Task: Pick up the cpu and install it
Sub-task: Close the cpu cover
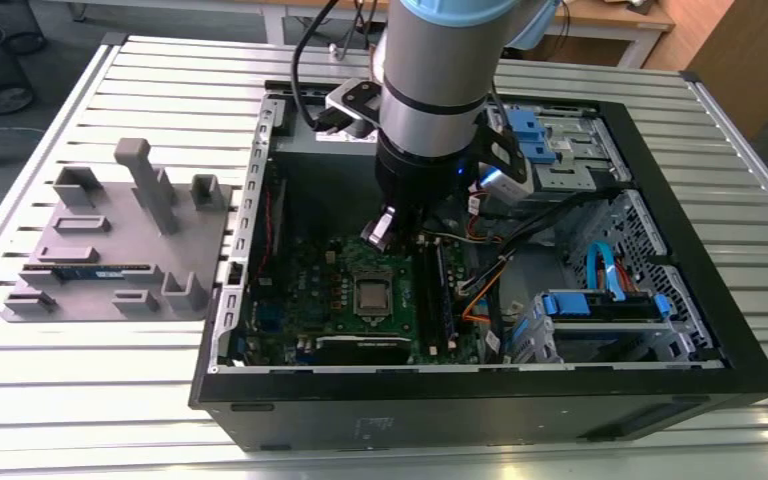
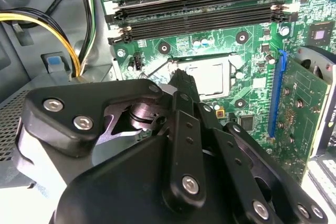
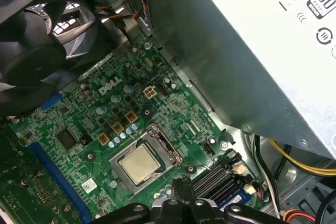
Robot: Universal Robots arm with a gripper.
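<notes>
In the exterior view, one open black computer case [image 1: 491, 390] is seen on a slatted metal table [image 1: 157, 400], with one grey plastic fixture tray [image 1: 104, 250] beside it on the exterior view's left. One dark gripper [image 1: 381, 232] hangs above the green motherboard [image 1: 311, 300].

In the second wrist view, four long black memory slots [image 2: 199, 11] are counted. The gripper's fingers [image 2: 184, 85] appear pressed together with nothing between them, though this is partly hidden.

In the first wrist view, one small square cpu with a silvery-grey metal top [image 3: 137, 162] is seen lying flat inside its rectangular metal socket frame [image 3: 163, 142].
</notes>
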